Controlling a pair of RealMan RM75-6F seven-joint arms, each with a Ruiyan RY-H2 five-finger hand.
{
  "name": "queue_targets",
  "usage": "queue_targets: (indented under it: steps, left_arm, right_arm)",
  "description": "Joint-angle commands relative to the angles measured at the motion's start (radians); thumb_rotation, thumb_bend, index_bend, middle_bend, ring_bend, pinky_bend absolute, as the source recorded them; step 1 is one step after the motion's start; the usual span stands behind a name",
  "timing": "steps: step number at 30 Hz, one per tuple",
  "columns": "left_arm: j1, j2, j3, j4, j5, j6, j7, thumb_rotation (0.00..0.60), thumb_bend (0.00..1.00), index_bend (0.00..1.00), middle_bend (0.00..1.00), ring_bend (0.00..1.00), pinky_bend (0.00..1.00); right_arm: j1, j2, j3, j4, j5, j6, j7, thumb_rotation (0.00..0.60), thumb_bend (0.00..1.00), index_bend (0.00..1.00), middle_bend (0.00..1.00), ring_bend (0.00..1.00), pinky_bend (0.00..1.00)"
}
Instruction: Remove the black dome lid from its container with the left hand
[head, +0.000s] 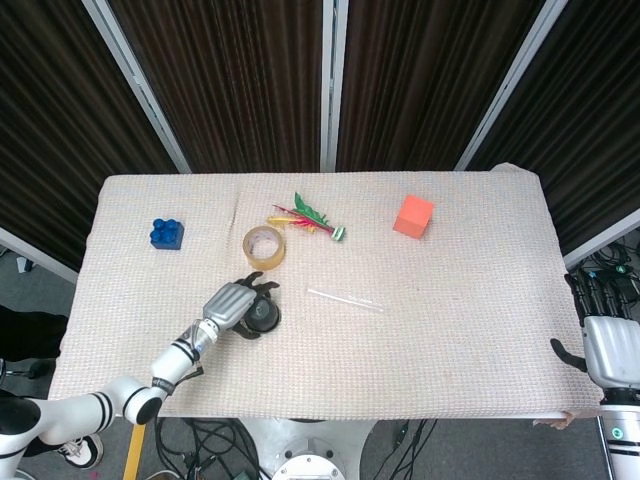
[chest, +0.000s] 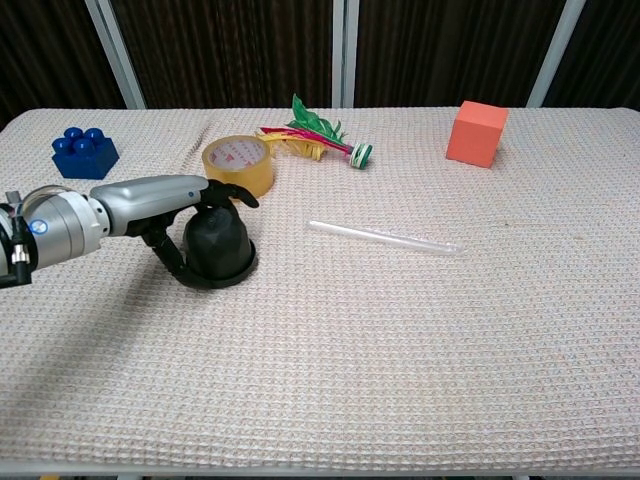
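Cloth-covered counter (head: 450, 330) carrying everything. Left hand (chest: 150, 205) draped over the black dome lid (chest: 220, 243) from its left side, dark fingers (chest: 232, 197) curled across the crown and around the near-left flank; lift path straight up. Right hand (head: 608, 345) idle off the far edge, well apart, fingers loosely apart, holding nothing. Tape roll (chest: 238, 164) just behind the lid: reddish print, unreadable.

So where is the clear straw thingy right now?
In both views the clear straw lies flat near the table's middle, right of the black dome lid and nearer the front edge than the feathered shuttlecock.
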Motion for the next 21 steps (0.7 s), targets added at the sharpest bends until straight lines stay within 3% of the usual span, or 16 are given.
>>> queue_targets:
  steps: [1, 17, 21]
  left_arm:
    - [0.000, 0.000, -0.002, -0.001, -0.002, 0.003, 0.001, 0.600, 0.12, 0.14, 0.27, 0.01, 0.21]
    - [0.000, -0.003, -0.003, 0.001, -0.003, 0.007, 0.008, 0.600, 0.15, 0.16, 0.32, 0.02, 0.21]
    - [0.000, 0.000, 0.000, -0.001, 0.003, 0.010, 0.003, 0.600, 0.15, 0.17, 0.34, 0.07, 0.21]
  right_arm:
    - [0.000, 0.001, -0.001, -0.001, 0.001, -0.002, 0.001, 0.600, 0.10, 0.00, 0.00, 0.00, 0.00]
    - [0.000, 0.000, -0.002, 0.002, 0.007, -0.007, 0.006, 0.600, 0.11, 0.00, 0.00, 0.00, 0.00]
    - [0.001, -0.001, -0.002, 0.005, 0.009, -0.009, 0.009, 0.600, 0.11, 0.00, 0.00, 0.00, 0.00]
